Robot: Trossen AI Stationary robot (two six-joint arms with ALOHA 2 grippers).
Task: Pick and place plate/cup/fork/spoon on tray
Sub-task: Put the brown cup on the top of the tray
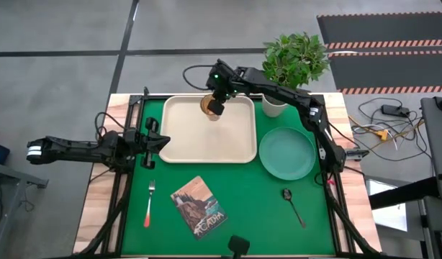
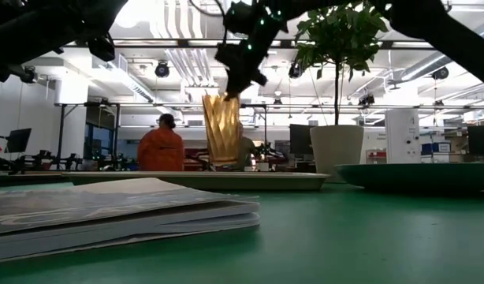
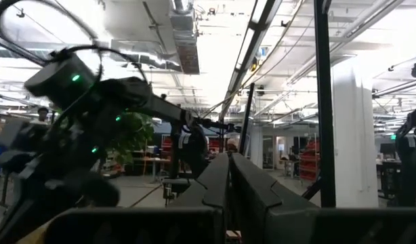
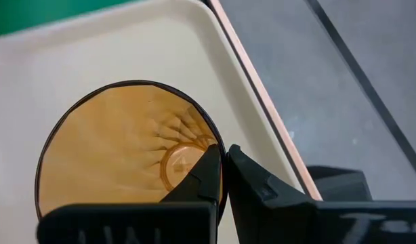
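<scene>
The amber ribbed cup (image 1: 208,105) is held upright over the far part of the cream tray (image 1: 185,140), and my right gripper (image 1: 216,108) is shut on it from above. In the low view the cup (image 2: 222,130) has its base above the tray's rim. The teal plate (image 1: 287,152) lies on the green mat right of the tray. The orange-handled fork (image 1: 149,205) lies at the near left and the dark spoon (image 1: 293,205) at the near right. My left gripper (image 1: 163,142) is shut and empty at the tray's left edge. My right gripper holds the cup by its rim (image 4: 220,146), on the cup's right side. One finger (image 4: 201,179) is inside the cup and the other (image 4: 259,186) outside, with the wall pinched between them. The fingers point down. The cup stays upright; its base is lifted off the tray.
A white pot with a green plant (image 1: 275,106) stands just right of the tray's far corner, close to my right arm. A picture book (image 1: 198,206) lies on the mat near the front edge. People show in the room beyond the table (image 2: 161,146).
</scene>
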